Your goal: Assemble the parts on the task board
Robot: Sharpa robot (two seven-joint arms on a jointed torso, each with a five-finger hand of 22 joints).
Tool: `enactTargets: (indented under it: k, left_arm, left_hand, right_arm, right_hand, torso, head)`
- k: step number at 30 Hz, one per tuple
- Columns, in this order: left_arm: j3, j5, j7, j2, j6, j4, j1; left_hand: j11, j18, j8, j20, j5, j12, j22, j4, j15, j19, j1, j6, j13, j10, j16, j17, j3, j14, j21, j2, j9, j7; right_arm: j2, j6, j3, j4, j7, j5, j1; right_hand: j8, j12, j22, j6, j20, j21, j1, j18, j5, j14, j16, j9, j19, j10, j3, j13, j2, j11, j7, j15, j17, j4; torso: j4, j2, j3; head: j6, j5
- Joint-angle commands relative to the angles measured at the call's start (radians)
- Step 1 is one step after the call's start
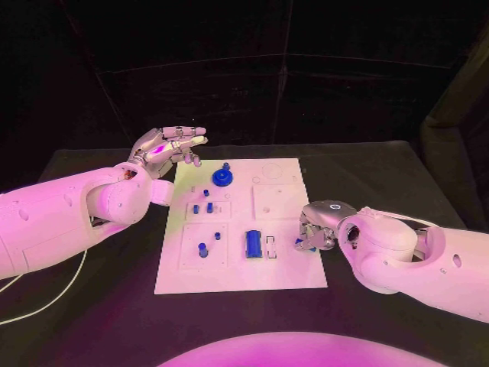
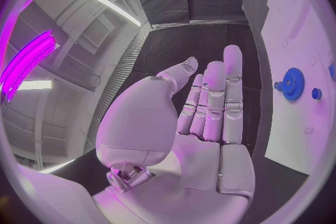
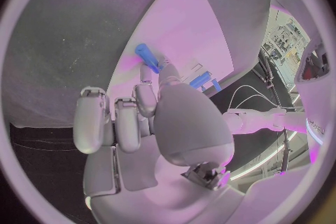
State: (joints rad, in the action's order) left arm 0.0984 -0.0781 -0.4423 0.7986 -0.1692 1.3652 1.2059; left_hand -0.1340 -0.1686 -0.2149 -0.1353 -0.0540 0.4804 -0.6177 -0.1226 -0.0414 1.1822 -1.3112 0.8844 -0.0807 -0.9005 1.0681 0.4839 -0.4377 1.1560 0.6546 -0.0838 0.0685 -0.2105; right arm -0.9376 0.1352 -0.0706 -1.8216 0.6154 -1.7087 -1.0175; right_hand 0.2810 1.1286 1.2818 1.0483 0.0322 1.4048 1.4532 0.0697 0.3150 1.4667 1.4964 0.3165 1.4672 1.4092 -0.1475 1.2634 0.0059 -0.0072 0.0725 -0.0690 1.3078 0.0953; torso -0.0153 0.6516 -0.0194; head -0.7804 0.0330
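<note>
Blue part (image 3: 148,57) being pinched in right hand (image 1: 314,232) at task board (image 1: 289,271) edge, left hand (image 1: 170,147) hovering spread beside blue gear (image 1: 222,178).

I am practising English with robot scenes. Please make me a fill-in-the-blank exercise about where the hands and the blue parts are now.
1. The left hand holds nothing; its fingers are ____.
2. The blue gear sits near the ____ end of the task board.
3. The right hand pinches a small part whose colour is ____.
4. The right hand is at the board's ____ edge.

Missing words: apart; far; blue; right
</note>
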Motion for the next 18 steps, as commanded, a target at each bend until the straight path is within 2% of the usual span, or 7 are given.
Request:
enactTargets:
  k: [1, 4, 10, 14, 18]
  left_arm:
    - [-0.001, 0.005, 0.002, 0.000, 0.015, 0.001, 0.002]
    - [-0.001, 0.005, 0.002, 0.000, 0.015, 0.000, 0.001]
    - [0.000, 0.005, 0.004, 0.000, 0.015, 0.001, 0.001]
    - [0.000, 0.005, 0.004, 0.000, 0.014, 0.001, 0.001]
    - [0.000, 0.005, 0.005, 0.001, 0.014, 0.002, 0.001]
  left_hand:
    - [-0.001, -0.014, -0.005, 0.000, -0.004, 0.007, 0.001, -0.001, 0.000, -0.005, 0.002, -0.006, 0.002, 0.007, 0.005, -0.002, 0.004, -0.004, -0.001, 0.008, 0.001, 0.000]
    - [-0.001, -0.014, -0.005, 0.000, -0.004, 0.007, 0.001, -0.001, 0.000, -0.005, 0.002, -0.006, 0.002, 0.007, 0.005, -0.002, 0.004, -0.004, -0.001, 0.008, 0.001, 0.000]
    - [-0.001, -0.014, -0.005, 0.000, -0.004, 0.007, 0.001, -0.002, 0.000, -0.005, 0.002, -0.006, 0.002, 0.008, 0.005, -0.002, 0.004, -0.004, -0.001, 0.008, 0.001, 0.000]
    - [-0.001, -0.014, -0.006, 0.000, -0.004, 0.008, 0.001, -0.001, 0.000, -0.006, 0.002, -0.007, 0.002, 0.009, 0.005, -0.002, 0.005, -0.005, -0.001, 0.009, 0.001, 0.000]
    - [-0.001, -0.014, -0.006, 0.000, -0.004, 0.008, 0.001, -0.001, 0.000, -0.006, 0.002, -0.007, 0.002, 0.009, 0.005, -0.002, 0.005, -0.005, -0.001, 0.009, 0.001, 0.000]
  right_arm:
    - [-0.010, -0.039, -0.014, 0.013, 0.043, 0.070, 0.014]
    - [-0.019, 0.038, -0.014, 0.004, 0.032, 0.162, 0.014]
    - [-0.038, 0.217, -0.013, -0.022, -0.017, 0.310, 0.013]
    - [-0.045, 0.283, -0.013, -0.035, -0.041, 0.364, 0.012]
    - [-0.044, 0.304, -0.013, -0.042, -0.052, 0.415, 0.012]
  right_hand:
    - [-0.010, 0.006, 0.003, 0.010, -0.005, 0.002, 0.023, -0.010, 0.029, 0.077, -0.001, -0.041, 0.001, 0.003, 0.103, 0.009, 0.060, -0.006, -0.001, -0.009, 0.137, -0.057]
    - [-0.021, 0.009, 0.003, 0.015, -0.006, 0.002, -0.010, -0.010, 0.033, 0.078, 0.000, -0.042, 0.002, 0.007, 0.143, 0.012, 0.048, -0.005, -0.003, -0.011, 0.139, -0.044]
    - [-0.038, 0.017, 0.007, 0.027, -0.007, 0.004, -0.066, -0.010, 0.034, 0.079, 0.003, -0.041, 0.004, 0.016, 0.229, 0.021, 0.003, -0.007, -0.004, -0.013, 0.144, -0.029]
    - [-0.044, 0.023, 0.010, 0.035, -0.008, 0.005, -0.093, -0.011, 0.035, 0.080, 0.005, -0.039, 0.006, 0.021, 0.277, 0.026, -0.023, -0.008, -0.006, -0.013, 0.149, -0.023]
    - [-0.048, 0.028, 0.013, 0.040, -0.008, 0.007, -0.119, -0.011, 0.053, 0.081, 0.007, -0.036, 0.007, 0.025, 0.307, 0.031, -0.043, -0.008, -0.006, -0.013, 0.152, -0.017]
  torso:
    - [-0.0005, 0.000, 0.0006]
    - [0.0001, 0.000, 0.0007]
    - [0.0019, 0.000, -0.0012]
    - [0.0022, 0.000, -0.0012]
    - [0.0014, 0.001, -0.0014]
  head:
    - [0.000, -0.002]
    - [-0.001, -0.003]
    - [-0.001, -0.005]
    - [-0.001, -0.008]
    - [-0.003, -0.011]
